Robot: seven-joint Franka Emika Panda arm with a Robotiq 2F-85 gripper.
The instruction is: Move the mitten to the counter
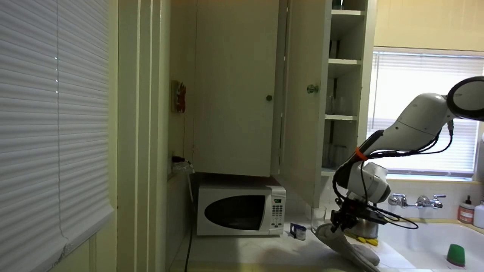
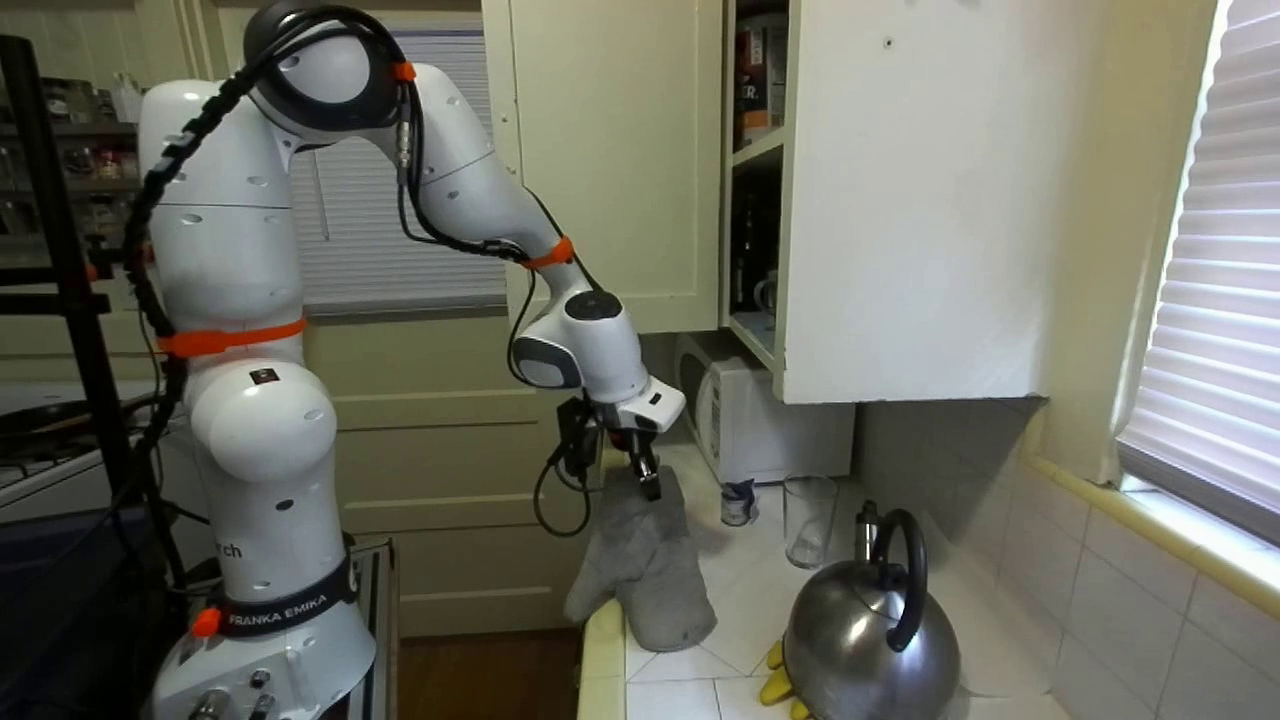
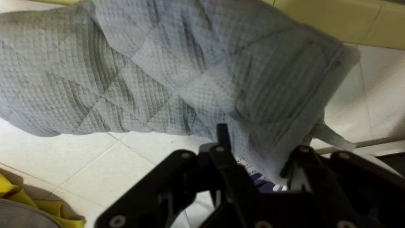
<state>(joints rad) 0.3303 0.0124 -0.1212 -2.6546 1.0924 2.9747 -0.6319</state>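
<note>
The mitten is a pale grey quilted oven mitt, seen in both exterior views (image 1: 342, 246) (image 2: 645, 550) and large in the wrist view (image 3: 152, 72). Its cuff end is raised and the body slopes down to its rounded end, over the off-white tiled counter (image 1: 227, 257) (image 2: 680, 695). Its thumb side reaches past the counter's yellow front edge. My gripper (image 1: 335, 228) (image 2: 650, 488) (image 3: 253, 155) is at the cuff. In the wrist view the fingers are partly closed with a cuff corner between them, but they are opening to let go of the mitten. The exact finger contact is blurred.
A steel kettle (image 2: 870, 640) stands on the counter with a yellow item (image 1: 363, 239) beneath it. A clear glass (image 2: 808, 525) and a small purple-and-white container (image 1: 298, 231) stand near the microwave (image 1: 234, 213). A sink (image 1: 419, 241) adjoins. A cupboard door (image 1: 302, 113) hangs open above.
</note>
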